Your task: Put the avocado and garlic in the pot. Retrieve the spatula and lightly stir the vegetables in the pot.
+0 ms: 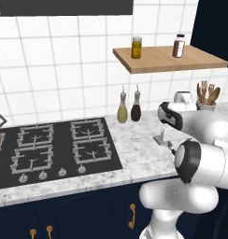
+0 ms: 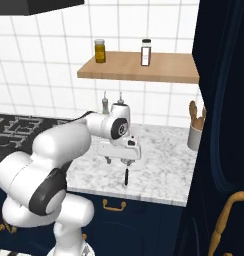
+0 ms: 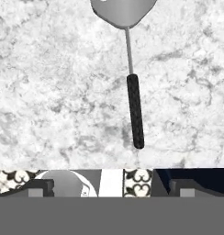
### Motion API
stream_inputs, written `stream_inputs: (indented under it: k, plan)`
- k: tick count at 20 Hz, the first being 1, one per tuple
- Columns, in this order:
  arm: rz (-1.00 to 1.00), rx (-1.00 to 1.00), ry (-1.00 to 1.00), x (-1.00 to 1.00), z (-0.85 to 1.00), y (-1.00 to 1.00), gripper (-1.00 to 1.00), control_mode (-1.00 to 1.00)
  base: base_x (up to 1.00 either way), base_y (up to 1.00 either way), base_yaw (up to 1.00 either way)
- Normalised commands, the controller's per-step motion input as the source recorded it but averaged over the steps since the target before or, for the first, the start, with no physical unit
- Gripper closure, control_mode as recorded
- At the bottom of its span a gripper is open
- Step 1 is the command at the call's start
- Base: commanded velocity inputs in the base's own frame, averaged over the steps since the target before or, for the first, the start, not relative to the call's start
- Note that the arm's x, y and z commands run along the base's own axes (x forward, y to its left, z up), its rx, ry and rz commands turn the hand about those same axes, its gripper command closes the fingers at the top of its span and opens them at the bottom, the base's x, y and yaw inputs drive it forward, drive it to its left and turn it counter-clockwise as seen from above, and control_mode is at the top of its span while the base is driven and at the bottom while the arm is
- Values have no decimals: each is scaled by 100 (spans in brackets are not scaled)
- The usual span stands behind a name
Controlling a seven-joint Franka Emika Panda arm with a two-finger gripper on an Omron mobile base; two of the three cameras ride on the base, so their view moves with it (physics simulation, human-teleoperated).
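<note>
Marble counter (image 3: 49, 92) spans the frame. Spatula (image 3: 132, 82) lies vertically at centre, blade at top, handle down. Gripper (image 3: 112, 188) fingers are spread wide, holding nothing.

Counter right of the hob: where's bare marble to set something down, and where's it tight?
Free: marble counter between the black gas hob and the grey spatula with black handle, front edge included. Crowded: back wall by the two oil bottles, and the far corner with the white utensil holder. Open end effector hangs over the spatula.

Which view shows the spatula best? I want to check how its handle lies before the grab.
The hand view: the spatula lies flat on the marble counter, grey blade and black handle plain. The right base view gives just its dark handle under the open gripper; the left base view shows part of the blade.
</note>
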Motion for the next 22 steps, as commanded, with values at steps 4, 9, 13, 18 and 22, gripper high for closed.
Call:
stream_inputs:
  k: [4, 9, 13, 18, 22]
  plan:
    - [0, 0, -12, -19, -53, -19, -100, -100, 0, 0, 0]
    - [-1, 0, -7, 8, -45, -19, -100, -100, 0, 0, 0]
    - [-4, 0, -2, 8, -39, -15, -100, -100, 0, 0, 0]
    - [-5, -1, -3, 30, -33, -1, -100, -100, 0, 0, 0]
    - [-7, -2, -4, 23, -23, -21, -100, -100, 0, 0, 0]
